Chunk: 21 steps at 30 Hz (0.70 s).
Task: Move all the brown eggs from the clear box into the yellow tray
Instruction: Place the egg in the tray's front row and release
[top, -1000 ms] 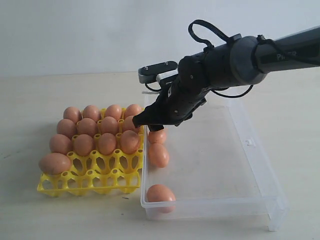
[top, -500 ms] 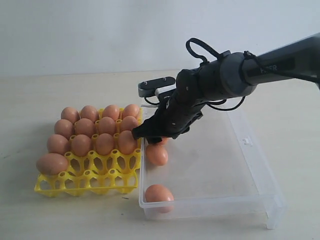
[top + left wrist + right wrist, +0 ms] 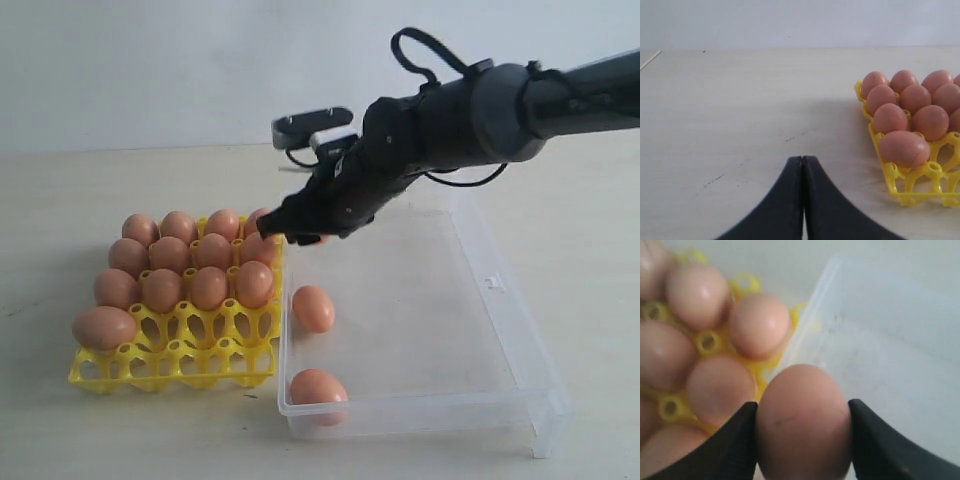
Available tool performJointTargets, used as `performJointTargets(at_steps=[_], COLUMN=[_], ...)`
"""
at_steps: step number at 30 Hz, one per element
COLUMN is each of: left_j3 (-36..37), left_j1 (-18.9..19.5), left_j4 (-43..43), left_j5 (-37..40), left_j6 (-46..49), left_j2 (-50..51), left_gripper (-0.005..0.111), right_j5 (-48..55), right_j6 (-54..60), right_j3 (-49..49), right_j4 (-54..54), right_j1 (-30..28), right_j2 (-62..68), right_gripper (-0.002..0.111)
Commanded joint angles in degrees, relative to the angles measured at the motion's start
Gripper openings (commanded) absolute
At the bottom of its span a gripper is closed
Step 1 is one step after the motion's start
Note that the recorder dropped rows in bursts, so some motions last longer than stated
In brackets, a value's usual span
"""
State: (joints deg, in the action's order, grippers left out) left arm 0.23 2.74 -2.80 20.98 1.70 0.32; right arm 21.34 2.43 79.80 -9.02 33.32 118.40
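My right gripper (image 3: 298, 233) is shut on a brown egg (image 3: 802, 420) and holds it in the air over the clear box's (image 3: 470, 300) left wall, beside the yellow tray (image 3: 170, 365). Two brown eggs lie in the box, one by the left wall (image 3: 313, 308) and one in the near left corner (image 3: 318, 386). Several brown eggs fill the tray's far rows, and one egg (image 3: 104, 327) lies on its side at the tray's left edge. My left gripper (image 3: 803, 159) is shut on nothing above bare table, with the tray (image 3: 900, 186) off to one side.
The box has a small clasp tab (image 3: 497, 284) on its right wall. The tray's near row of cups (image 3: 200, 362) holds no eggs. Pale tabletop (image 3: 90, 190) surrounds both containers.
The right gripper dipped to the egg by the box's left wall, closed on it and rose with it. Two eggs lie in the box now, where there were three.
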Motion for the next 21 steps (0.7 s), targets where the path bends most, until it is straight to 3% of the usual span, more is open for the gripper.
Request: performJointTargets(at_steps=[1, 4, 7, 12, 21], left_j3=[-0.23, -0.23, -0.23, -0.23, -0.23], left_j1=[-0.49, -0.49, -0.49, -0.49, -0.49], left_j4=[-0.32, -0.32, -0.32, -0.32, -0.32], left_j5=[-0.71, -0.71, -0.71, -0.71, -0.71], left_j6=[-0.11, -0.11, -0.11, -0.11, -0.11], left_j2=[-0.32, -0.32, -0.32, -0.32, -0.32], left_gripper=[0.000, 0.000, 0.000, 0.000, 0.000], right_j5=[-14.62, -27.22, -33.86, -48.50, -50.65], right_j6=[0.73, -2.81, -17.95, -42.46, -44.17], right_j3=[-4.68, -10.07, -12.85, -13.75, -13.65], right_j4=[-0.06, 3.96, 17.71, 40.25, 40.20], right_j1=[2.02, 7.06, 12.81, 16.30, 16.18], right_j2=[-7.62, -9.81, -7.90, -3.23, 3.07], right_gripper=[0.000, 0.000, 0.000, 0.000, 0.000])
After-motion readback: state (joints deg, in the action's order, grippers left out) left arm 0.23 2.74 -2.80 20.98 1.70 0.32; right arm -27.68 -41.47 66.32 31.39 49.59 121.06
